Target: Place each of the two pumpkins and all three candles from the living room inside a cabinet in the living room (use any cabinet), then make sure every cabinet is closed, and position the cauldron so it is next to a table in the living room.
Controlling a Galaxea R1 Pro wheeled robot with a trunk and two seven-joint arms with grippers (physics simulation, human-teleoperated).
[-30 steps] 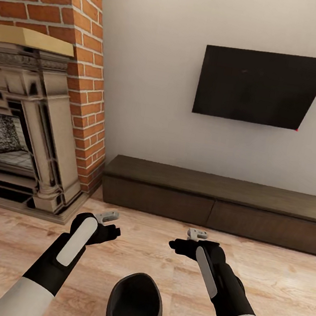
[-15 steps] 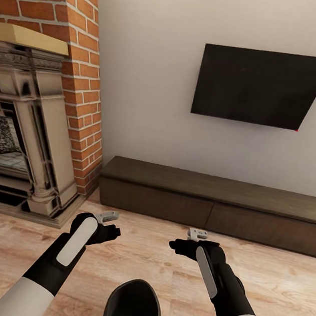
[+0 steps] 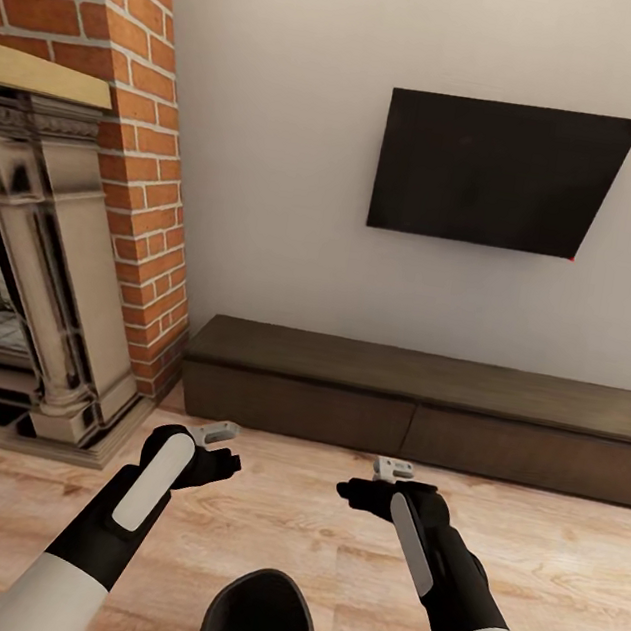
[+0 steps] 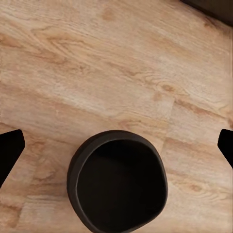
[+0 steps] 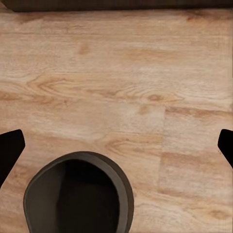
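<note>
As the whole head view slid sideways over the last second, the fireplace (image 3: 32,253) drifted toward the picture's left edge, and so did the TV (image 3: 498,173). That was camera or base motion, not the things moving. Both arms kept the same pose in the frame. More of the cabinet's (image 3: 422,412) right end came into view, so the robot seemed to be squaring up to it.

For the task, I judged this as transit or approach. No pumpkin or candle was carried, so nothing was ready to stow yet.

The left hand (image 3: 223,448) was released. In its wrist view the dark fingertips (image 4: 9,145) sat far apart at the frame's edges with nothing between them. The right hand (image 3: 372,478) was likewise spread and empty. Both hovered above the plank floor (image 3: 542,562), short of the cabinet.

The cabinet was long, very low and dark brown, standing against the wall under the TV, its left end near the brick column (image 3: 131,126). It had a flat top and two wide plain fronts. Both fronts looked flush and shut, with one seam between them, and I could make out no handles.

A dark round hollow shape (image 3: 260,621) sat at the bottom of the head view between the arms, and both wrist views showed it over the floor. It stayed roughly centred while the room slid. I couldn't tell whether it was the cauldron or part of the robot.
</note>
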